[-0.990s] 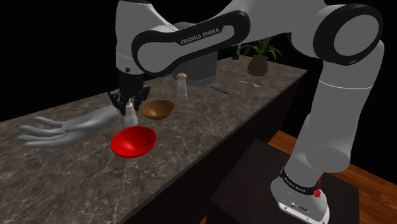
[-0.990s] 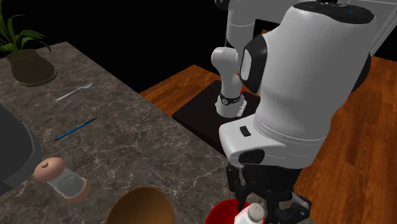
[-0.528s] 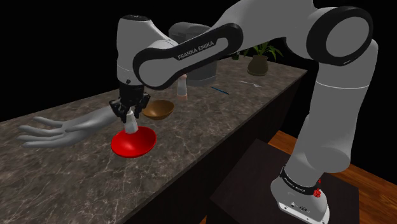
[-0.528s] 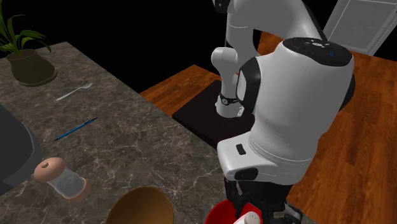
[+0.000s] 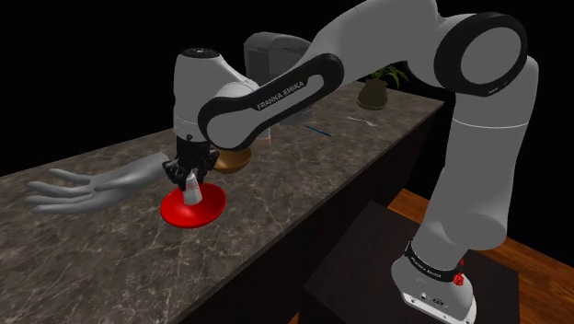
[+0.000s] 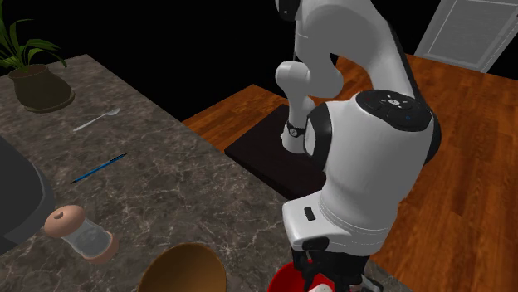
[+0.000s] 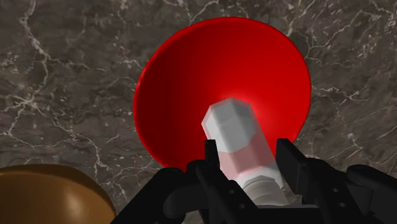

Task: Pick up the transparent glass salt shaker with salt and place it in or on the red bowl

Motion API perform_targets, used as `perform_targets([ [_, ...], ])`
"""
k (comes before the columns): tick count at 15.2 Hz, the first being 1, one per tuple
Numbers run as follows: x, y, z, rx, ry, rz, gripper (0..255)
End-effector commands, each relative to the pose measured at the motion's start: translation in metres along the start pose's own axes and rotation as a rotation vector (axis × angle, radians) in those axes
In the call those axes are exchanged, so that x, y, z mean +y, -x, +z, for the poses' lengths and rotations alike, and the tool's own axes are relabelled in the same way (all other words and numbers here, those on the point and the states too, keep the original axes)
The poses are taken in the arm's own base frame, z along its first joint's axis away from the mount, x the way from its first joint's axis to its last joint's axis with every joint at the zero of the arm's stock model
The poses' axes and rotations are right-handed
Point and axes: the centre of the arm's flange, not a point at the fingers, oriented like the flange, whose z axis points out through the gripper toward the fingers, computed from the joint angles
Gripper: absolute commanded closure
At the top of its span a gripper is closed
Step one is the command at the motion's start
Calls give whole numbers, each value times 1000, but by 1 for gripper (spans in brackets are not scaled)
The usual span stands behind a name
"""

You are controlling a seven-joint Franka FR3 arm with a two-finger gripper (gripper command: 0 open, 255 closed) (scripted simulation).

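Observation:
My gripper [image 7: 249, 167] is shut on the salt shaker [image 7: 238, 143], a pale clear shaker with a grey cap, and holds it just over the red bowl [image 7: 191, 83]. In the shoulder view the gripper [image 5: 190, 178] hangs low above the red bowl [image 5: 207, 206] with the shaker [image 5: 192, 190] pointing down into it. At the lower edge of the second exterior view the red bowl [image 6: 285, 279] peeks out under the arm.
A brown bowl [image 5: 232, 158] stands just behind the red one. A grey mannequin hand [image 5: 87, 187] lies at the shoulder view's left. Another shaker with a brown cap [image 6: 76, 231], a blue pen [image 6: 98, 167], a spoon [image 6: 97, 119] and a potted plant [image 6: 33, 76] lie farther along the counter.
The arm has lowered and moved forward, carrying the shaker from higher above the red bowl to just above its middle. The grip has stayed shut.

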Motion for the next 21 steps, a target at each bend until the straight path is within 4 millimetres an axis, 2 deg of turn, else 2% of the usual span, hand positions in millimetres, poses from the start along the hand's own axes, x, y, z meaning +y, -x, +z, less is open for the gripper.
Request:
perform_targets([
  [1, 1, 1, 5, 1, -1, 0, 255],
  [8, 1, 1, 5, 1, -1, 0, 255],
  [9, 1, 1, 5, 1, -1, 0, 0],
  [14, 1, 1, 5, 1, -1, 0, 0],
  [18, 1, 1, -45, 1, -1, 0, 0],
  [21, 1, 1, -45, 1, -1, 0, 0],
])
